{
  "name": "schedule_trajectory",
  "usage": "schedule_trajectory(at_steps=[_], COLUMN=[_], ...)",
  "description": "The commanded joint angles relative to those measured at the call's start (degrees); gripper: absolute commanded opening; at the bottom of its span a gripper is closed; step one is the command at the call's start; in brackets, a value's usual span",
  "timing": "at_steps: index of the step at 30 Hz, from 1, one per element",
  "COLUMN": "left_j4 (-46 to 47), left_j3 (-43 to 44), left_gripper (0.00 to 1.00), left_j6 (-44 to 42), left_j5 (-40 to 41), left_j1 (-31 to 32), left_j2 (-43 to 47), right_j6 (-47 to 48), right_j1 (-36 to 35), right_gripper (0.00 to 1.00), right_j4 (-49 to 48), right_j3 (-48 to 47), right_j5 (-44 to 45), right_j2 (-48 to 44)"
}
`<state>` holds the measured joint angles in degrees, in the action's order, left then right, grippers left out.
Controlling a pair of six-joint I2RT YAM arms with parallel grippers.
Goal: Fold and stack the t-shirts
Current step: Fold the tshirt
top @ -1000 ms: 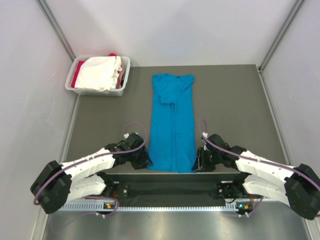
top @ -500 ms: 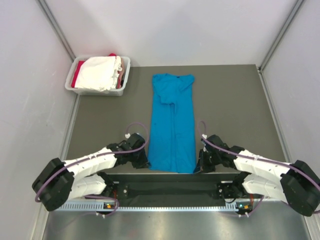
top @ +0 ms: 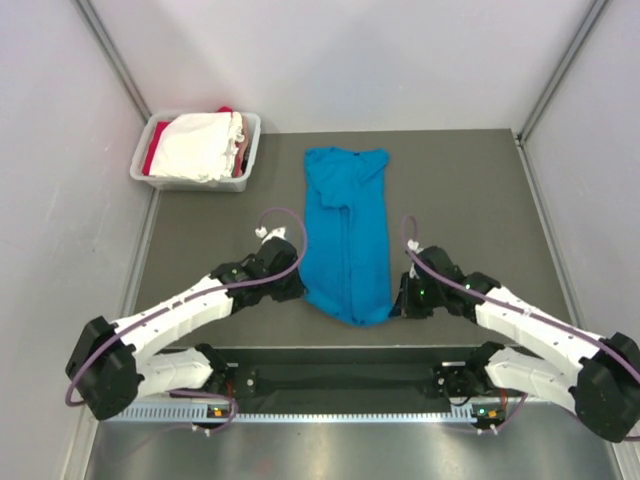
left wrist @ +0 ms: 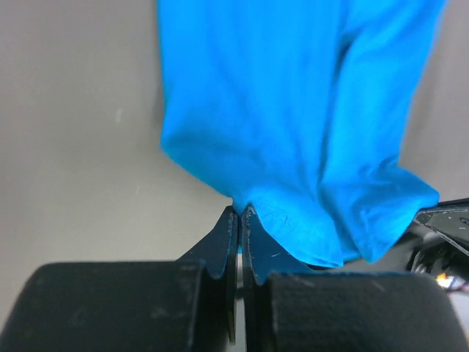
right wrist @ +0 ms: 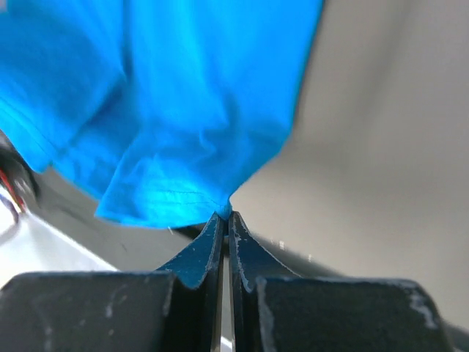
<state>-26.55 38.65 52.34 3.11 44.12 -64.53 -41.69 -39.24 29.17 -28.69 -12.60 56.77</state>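
Note:
The bright blue t-shirt lies lengthwise down the middle of the table, sleeves folded in, collar at the far end. My left gripper is shut on its near left hem corner. My right gripper is shut on its near right hem corner. Both corners are lifted off the table and the hem sags between them. The white t-shirt lies on top in the tub, with red cloth under it.
The pale grey plastic tub stands at the far left corner of the dark table. White walls close in the left, back and right. The black table edge and metal rail run along the near side.
Both grippers have risen and moved away from the near edge toward the collar, carrying the hem corners with them. The shirt's near end has come off the table and sags in a wide curve between the grippers.

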Motion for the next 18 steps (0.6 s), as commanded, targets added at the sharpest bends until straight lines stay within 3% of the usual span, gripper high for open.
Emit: schedule_trajectory(at_steps=[1, 11, 18], left_j4=[0.2, 11.9, 17.8], left_j3=[8.3, 13.6, 17.2], left_gripper=[0.00, 0.00, 0.00], left_j6=[-7.1, -15.8, -19.2], left_j5=[6.3, 2.9, -1.4], left_j1=[-1.9, -10.1, -14.1], left_j2=[-3.9, -12.8, -20.5], right_j6=[7.8, 16.9, 18.7], right_j1=[6.2, 11.4, 15.6], right_gripper=[0.00, 0.00, 0.00], right_j4=[-0.4, -8.9, -13.7], right_j3=[-9.6, -23.8, -32.8], right_j5=[2.4, 4.1, -0.1], right_j2=[2.7, 18.4, 30.1])
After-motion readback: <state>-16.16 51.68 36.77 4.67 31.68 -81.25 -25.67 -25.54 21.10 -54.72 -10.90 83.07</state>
